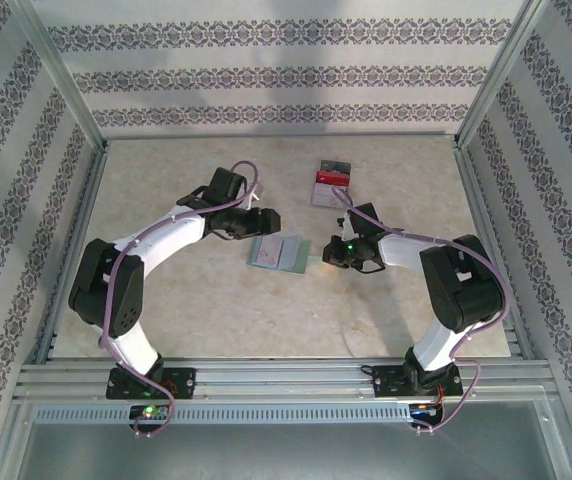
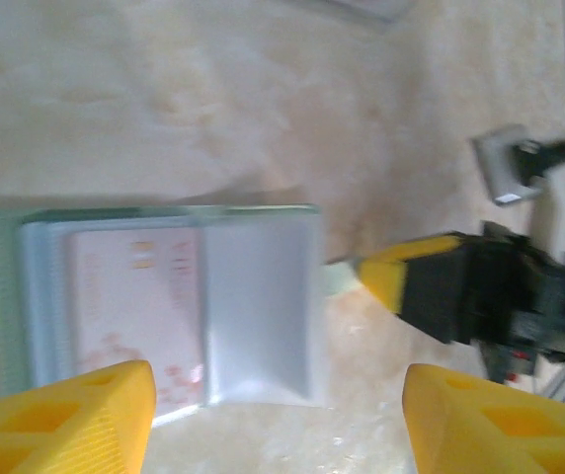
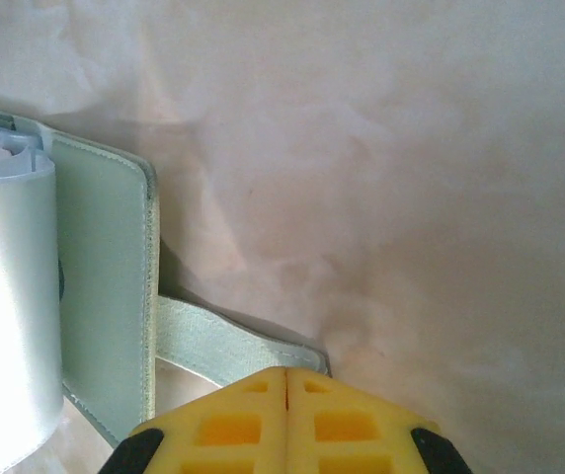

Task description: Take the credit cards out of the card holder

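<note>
Card holder lay open and flat near the centre of the table, inner panels up, well short of the far edge, where a separate stack of cards sat. Right gripper was fully closed, its yellow fingers meeting at the seam, tips at the end of the holder's pale green closure strap. From the left wrist view it looked to be pinning that strap to the table. Whether it pinched the strap or only pressed on it could not be told. Left gripper hung over the far side of the holder with its fingers spread wide and nothing between them. One credit card, pale pink-white with small orange marks, sat in a pocket of one panel, and the adjoining panel showed only plain blue-grey lining. Whether more cards lay beneath it could not be told. Judgement: step in hand was the approach to extraction, with the holder steadied by the right arm and no card yet lifted. Next move would call for the left fingers to come down on the card's exposed edge, catch the thin plastic without grabbing the pocket lip, and draw it out along the pocket opening while the right arm kept the holder from sliding.
</note>
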You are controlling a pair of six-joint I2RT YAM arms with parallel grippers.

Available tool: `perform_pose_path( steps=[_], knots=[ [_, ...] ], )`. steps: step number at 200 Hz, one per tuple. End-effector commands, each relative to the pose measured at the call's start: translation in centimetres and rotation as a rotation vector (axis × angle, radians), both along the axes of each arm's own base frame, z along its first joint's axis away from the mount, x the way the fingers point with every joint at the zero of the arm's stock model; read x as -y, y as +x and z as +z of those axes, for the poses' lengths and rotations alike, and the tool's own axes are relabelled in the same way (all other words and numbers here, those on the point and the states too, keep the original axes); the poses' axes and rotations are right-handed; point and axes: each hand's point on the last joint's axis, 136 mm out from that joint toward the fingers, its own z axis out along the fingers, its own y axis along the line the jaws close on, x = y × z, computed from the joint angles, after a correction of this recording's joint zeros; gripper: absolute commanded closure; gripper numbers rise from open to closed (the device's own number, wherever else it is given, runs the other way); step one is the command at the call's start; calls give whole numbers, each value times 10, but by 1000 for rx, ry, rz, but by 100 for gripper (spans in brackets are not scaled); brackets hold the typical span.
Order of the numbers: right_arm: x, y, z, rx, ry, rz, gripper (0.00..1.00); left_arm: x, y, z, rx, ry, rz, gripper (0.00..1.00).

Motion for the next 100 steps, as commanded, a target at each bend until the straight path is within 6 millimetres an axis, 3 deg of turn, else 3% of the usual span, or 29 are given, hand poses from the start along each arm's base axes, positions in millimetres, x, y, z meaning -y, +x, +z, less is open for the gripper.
perform_pose_path(
  steps=[1, 33, 63, 100],
  knots=[
    [10, -4, 11, -9, -31, -12, 95, -9, 7, -14, -9, 11, 19, 35],
    [6, -2, 31, 21, -4, 6, 88, -7, 7, -36, -60, -11, 3, 42],
    [3, -2, 55, 53, 12, 13, 89, -10, 4, -56, -91, 10, 3, 45],
    [-29, 0, 96, 104, 75, 83, 95, -17, 4, -67, -90, 49, 25, 49]
  ],
)
